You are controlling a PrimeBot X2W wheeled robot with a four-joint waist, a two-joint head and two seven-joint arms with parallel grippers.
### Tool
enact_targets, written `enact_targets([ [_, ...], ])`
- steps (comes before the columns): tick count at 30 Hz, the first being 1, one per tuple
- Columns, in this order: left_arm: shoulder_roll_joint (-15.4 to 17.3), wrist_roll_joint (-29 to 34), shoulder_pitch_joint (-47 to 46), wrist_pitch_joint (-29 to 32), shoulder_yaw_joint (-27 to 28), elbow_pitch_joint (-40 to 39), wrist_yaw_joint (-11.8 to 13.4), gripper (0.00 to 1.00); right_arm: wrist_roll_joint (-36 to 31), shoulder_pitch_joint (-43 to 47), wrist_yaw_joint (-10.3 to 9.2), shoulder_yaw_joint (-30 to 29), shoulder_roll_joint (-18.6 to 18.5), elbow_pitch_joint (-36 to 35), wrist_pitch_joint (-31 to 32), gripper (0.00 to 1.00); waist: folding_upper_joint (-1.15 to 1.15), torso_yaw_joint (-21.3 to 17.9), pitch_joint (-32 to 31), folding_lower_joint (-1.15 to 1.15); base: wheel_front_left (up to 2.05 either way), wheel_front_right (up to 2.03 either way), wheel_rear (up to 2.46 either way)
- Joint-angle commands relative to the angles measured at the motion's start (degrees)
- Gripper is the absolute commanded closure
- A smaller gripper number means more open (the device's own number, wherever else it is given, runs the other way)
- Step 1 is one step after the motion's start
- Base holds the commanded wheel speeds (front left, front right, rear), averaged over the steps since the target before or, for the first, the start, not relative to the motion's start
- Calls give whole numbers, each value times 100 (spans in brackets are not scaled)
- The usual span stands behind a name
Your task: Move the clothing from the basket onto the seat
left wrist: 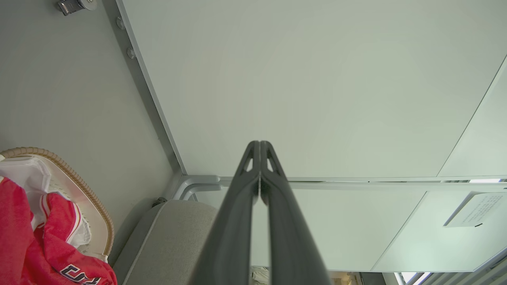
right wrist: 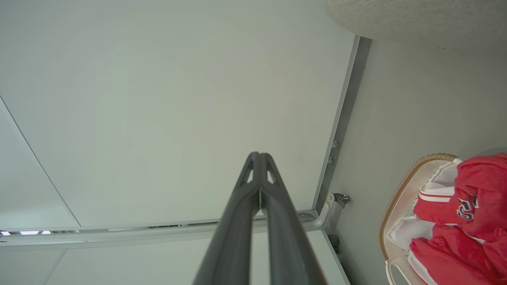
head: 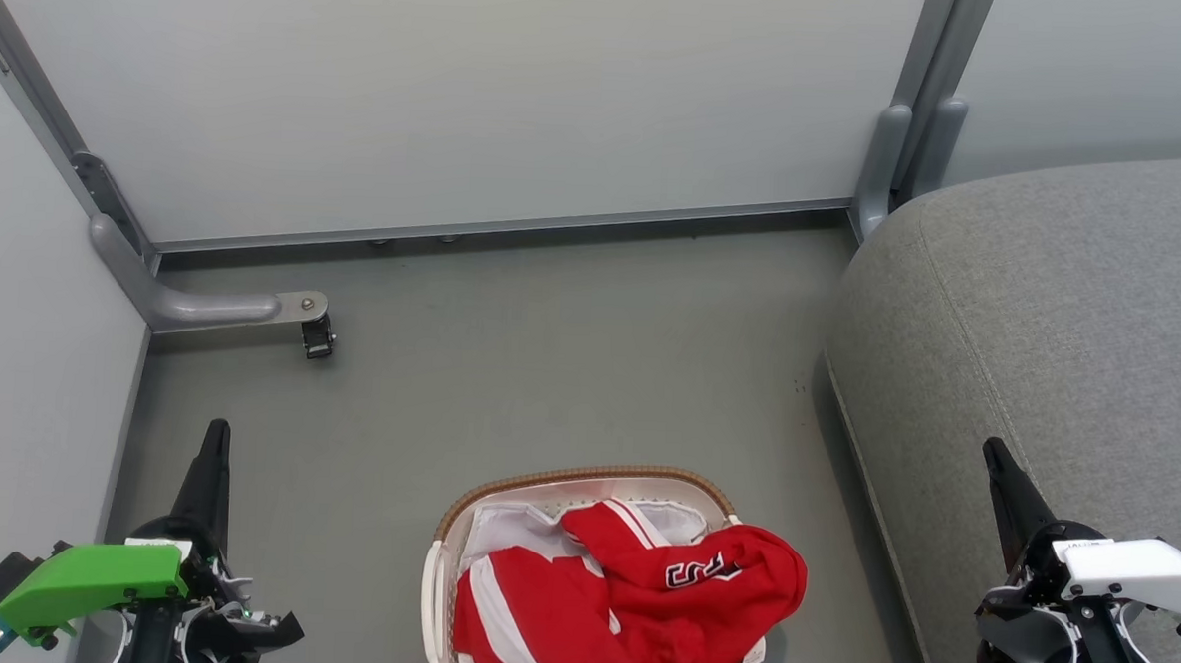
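Clothing, a red fabric garment with white stripes and white-and-black lettering (head: 628,602), lies heaped in the oval white perforated basket with the brown woven rim (head: 584,474). The basket stands on the grey floor (head: 550,350) at the bottom middle of the head view. The lobe of the garment that carries the lettering hangs over the basket's edge, on the side toward the large grey upholstered seat (head: 1050,312). The seat is just beside the basket, on the robot's right.

The left gripper (head: 215,433) is well apart from the basket, with its two long dark fingers pressed together and nothing between them. The right gripper (head: 996,457) is over the seat's front edge, also closed and empty (both wrist views show the fingertips meeting against the pale wall).

I judge the task to be at its beginning: the step in hand is to reach for the garment and take it. To do this well, the right gripper should open wide and then come down on the raised red fold near the lettering, because this part is highest and nearest to the seat. The fingers should pinch a thick bunch of cloth, not the white liner (head: 502,527) under it. The lift should clear the woven rim, since a trailing part could catch on it and tip the basket.
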Motion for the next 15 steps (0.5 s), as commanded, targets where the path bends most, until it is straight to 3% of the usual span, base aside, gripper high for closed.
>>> enact_targets([
  [1,39,-19,-60,18,9,-9,-25,100,23,61,0,-11,-18,-13,14,100,0,0,0,0,0,0,0],
  [15,39,-19,-60,18,9,-9,-25,100,23,61,0,-11,-18,-13,14,100,0,0,0,0,0,0,0],
])
